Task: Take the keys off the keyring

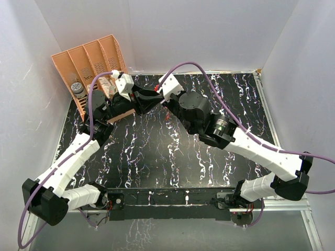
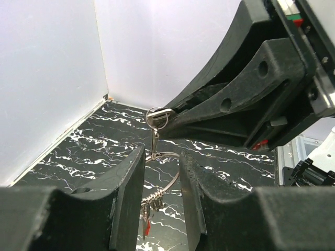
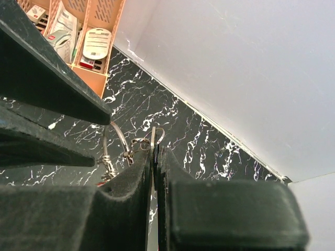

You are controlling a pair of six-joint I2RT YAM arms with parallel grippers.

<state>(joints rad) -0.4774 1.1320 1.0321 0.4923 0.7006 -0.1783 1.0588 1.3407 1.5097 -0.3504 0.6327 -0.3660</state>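
White arm shells (image 1: 73, 157), black joints (image 1: 44, 204), looping purple cables (image 1: 91, 99), matte black fingers (image 2: 125, 198), small green light (image 1: 222, 125)

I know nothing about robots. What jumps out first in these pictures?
Two white-and-black arms meet tip to tip over the black marbled table, far centre. Between them hangs a tiny keyring, held in the right tool while the left tool is open and empty. An orange rack stands in the far-left corner.

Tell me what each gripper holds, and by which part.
Left gripper holds nothing; right gripper pinches the keyring at its ringed end.
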